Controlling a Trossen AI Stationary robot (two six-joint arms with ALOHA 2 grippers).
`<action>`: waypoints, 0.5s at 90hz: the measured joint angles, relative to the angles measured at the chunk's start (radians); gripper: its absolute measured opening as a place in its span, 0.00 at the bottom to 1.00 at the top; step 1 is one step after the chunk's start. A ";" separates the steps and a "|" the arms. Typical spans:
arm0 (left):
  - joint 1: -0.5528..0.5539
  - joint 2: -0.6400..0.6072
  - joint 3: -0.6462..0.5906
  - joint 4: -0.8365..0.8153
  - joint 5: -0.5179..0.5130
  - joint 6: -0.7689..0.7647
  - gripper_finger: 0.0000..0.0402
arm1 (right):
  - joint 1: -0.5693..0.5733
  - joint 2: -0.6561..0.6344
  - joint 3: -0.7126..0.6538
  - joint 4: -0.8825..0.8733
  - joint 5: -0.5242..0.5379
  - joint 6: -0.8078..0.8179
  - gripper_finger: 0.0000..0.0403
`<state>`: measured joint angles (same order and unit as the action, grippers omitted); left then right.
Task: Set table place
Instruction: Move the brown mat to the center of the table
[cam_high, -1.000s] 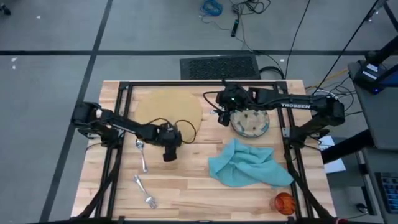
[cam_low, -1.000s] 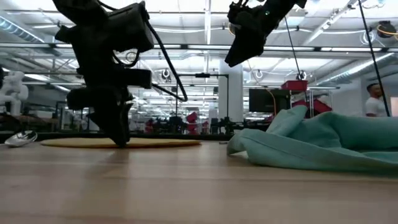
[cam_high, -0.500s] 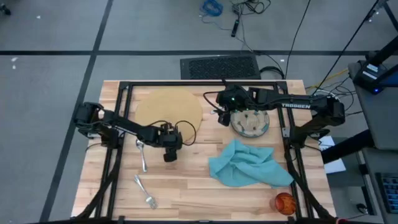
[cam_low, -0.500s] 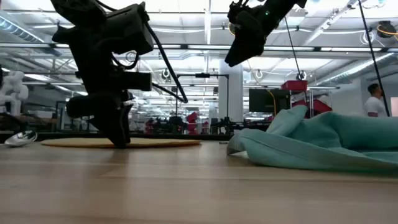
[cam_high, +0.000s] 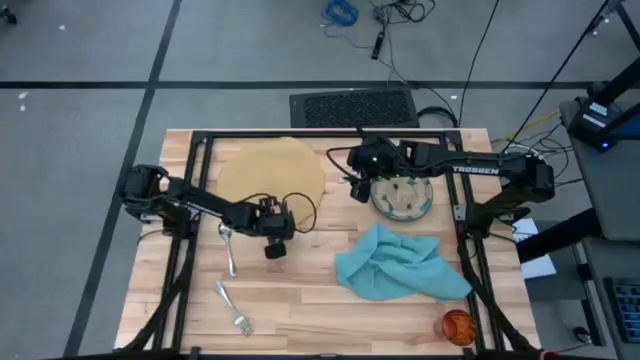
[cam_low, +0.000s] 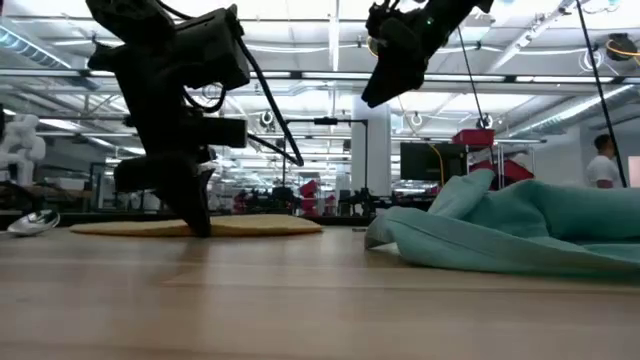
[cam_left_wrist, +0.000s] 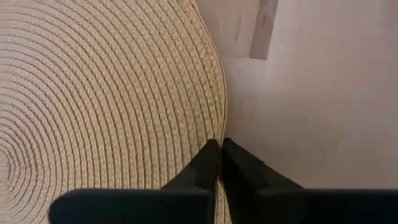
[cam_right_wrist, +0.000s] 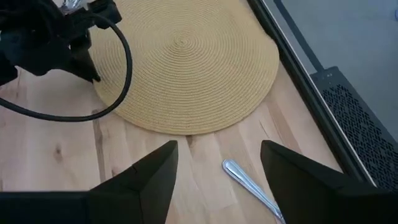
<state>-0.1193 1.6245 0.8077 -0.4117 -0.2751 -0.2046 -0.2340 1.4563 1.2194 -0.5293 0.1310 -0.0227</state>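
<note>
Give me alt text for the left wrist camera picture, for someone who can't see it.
The left gripper is shut on the rim of the round tan placemat, its two dark fingers pinched together at the woven edge. The coiled mat fills most of the picture, with the light wooden table bare beside it.

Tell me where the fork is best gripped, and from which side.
The fork lies flat on the table, clear of the spoon. Probably grip its narrow handle mid-length from straight above, fingers straddling it crosswise; flat metal gives no side purchase.
</note>
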 joint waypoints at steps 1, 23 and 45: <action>-0.003 0.000 0.005 0.003 0.006 0.000 0.00 | 0.000 -0.002 0.000 -0.002 0.000 0.000 0.56; -0.101 -0.002 0.087 0.044 0.118 -0.026 0.00 | 0.000 -0.093 0.000 -0.004 0.054 -0.015 0.56; -0.188 -0.003 0.112 0.125 0.212 -0.099 0.00 | -0.002 -0.206 0.000 0.001 0.056 -0.015 0.56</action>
<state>-0.3078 1.6218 0.9195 -0.2866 -0.0634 -0.3038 -0.2358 1.2504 1.2194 -0.5279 0.1871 -0.0380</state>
